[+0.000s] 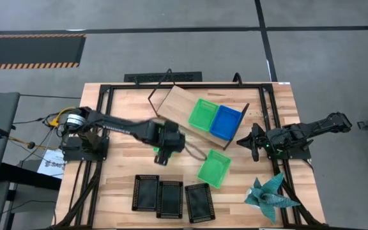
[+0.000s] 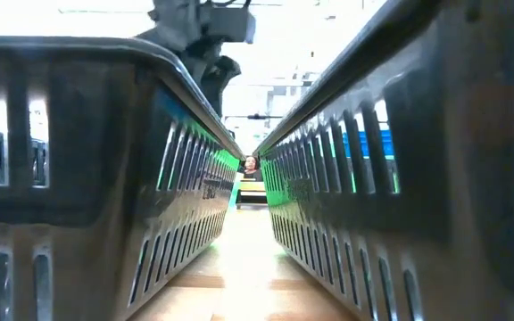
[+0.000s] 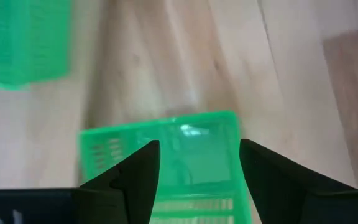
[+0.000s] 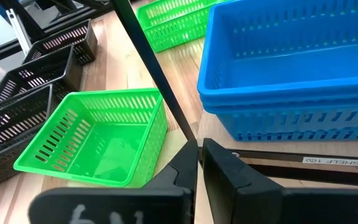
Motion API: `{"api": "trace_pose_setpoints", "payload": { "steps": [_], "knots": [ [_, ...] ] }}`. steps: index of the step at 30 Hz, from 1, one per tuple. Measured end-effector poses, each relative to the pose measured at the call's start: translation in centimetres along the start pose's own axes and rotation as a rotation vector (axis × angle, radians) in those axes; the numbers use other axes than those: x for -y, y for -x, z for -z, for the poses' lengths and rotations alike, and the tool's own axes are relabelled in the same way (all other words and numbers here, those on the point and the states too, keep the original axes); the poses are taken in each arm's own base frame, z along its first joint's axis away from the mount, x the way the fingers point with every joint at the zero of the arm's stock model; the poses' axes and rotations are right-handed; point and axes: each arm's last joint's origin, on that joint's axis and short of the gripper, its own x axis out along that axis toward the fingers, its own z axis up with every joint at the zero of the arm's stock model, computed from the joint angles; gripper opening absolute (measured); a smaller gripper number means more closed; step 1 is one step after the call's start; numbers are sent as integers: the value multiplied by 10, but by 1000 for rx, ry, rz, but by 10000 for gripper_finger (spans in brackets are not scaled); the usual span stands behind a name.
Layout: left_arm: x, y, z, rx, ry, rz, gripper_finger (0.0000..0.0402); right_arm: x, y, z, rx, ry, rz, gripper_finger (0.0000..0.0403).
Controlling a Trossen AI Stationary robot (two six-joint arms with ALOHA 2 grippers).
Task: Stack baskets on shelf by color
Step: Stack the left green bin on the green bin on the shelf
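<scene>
High view: shelf [image 1: 177,105] sits angled mid-table with a green basket [image 1: 202,113] and stacked blue baskets [image 1: 226,122] on it. Left gripper [image 1: 160,155] fingers spread above another green basket [image 3: 166,155], holding nothing. Loose green basket [image 1: 214,168] lies just off the shelf, three black baskets [image 1: 170,197] near the table's front edge. Right gripper [image 1: 253,142] pressed together, empty, beside the shelf end.

High: straight down over whole surface [image 1: 126,115]. Low: at surface height, wedged close between two black baskets [image 2: 87,178], facing room. Left wrist: close above a green basket [image 3: 185,155]. Right wrist: low, facing the shelf [image 4: 303,163] end; shares green basket [image 4: 92,137] with high.
</scene>
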Motion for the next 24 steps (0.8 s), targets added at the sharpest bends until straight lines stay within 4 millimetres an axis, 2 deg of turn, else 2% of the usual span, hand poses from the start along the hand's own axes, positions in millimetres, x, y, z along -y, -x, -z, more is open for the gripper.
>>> {"api": "trace_pose_setpoints", "payload": {
  "steps": [6, 12, 16, 20, 24],
  "knots": [
    [30, -37, 23, -60, 28, -51, 208, 0, 0, 0, 2, -4, -1, 50],
    [38, -57, 39, -85, 74, -55, 208, 0, 0, 0, 3, -4, -2, 50],
    [39, -62, 44, -88, 75, -88, 200, 0, 0, 0, 3, -5, -2, 50],
    [39, -60, 41, -78, 75, -98, 151, 0, 0, 0, 3, -5, -2, 50],
    [40, -59, 39, -67, 71, -97, 65, 0, 0, 0, 3, -5, -1, 50]
  ]
}}
